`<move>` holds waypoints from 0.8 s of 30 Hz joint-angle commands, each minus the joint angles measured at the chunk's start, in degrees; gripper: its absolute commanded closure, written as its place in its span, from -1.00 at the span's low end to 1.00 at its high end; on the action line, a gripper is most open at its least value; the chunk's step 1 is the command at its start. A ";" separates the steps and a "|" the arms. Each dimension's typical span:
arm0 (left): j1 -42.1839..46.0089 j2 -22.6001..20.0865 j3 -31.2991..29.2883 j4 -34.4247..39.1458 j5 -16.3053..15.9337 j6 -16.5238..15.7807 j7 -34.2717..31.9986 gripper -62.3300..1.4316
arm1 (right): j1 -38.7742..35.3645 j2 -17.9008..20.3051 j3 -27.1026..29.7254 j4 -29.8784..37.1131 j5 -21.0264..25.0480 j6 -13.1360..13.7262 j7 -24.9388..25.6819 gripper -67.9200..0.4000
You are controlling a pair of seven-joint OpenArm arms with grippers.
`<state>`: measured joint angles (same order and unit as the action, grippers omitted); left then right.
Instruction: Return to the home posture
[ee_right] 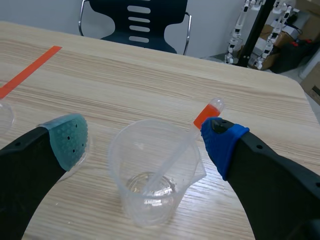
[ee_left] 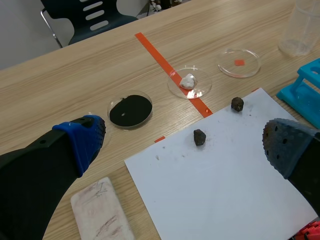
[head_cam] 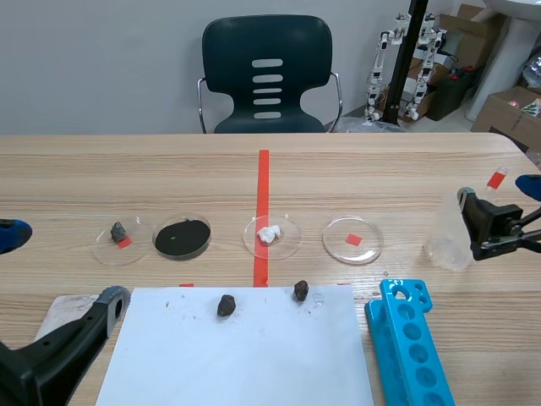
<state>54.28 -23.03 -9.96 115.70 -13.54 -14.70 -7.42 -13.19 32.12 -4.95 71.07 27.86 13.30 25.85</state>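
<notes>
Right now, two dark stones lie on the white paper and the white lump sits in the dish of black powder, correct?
No: the white lump sits in its own clear dish, beside the dish of black powder. The scene view shows it. The two dark stones do lie on the white paper.

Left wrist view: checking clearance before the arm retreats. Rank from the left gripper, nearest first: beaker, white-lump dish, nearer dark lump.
1. Nearer dark lump, on the paper, just ahead of the open left gripper.
2. White-lump dish, ahead, past the paper.
3. Beaker, farthest, well beyond the dish.
</notes>
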 commanded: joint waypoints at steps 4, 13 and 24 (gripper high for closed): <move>-0.04 -0.02 -0.35 0.24 -0.42 0.04 -0.55 -1.00 | -4.96 1.92 0.57 6.78 0.37 -0.22 2.91 -0.40; -0.04 -0.02 -0.35 0.24 -0.42 0.04 -0.55 -1.00 | -17.84 2.14 5.09 22.97 0.39 -0.44 3.06 -0.40; -0.04 0.00 -0.35 0.24 -0.42 0.04 -0.55 -1.00 | -32.13 0.74 7.63 37.16 -3.87 -3.50 3.61 -0.40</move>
<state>54.28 -23.03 -9.96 115.70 -13.54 -14.70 -7.27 -45.45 32.93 2.20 107.68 24.12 10.13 28.27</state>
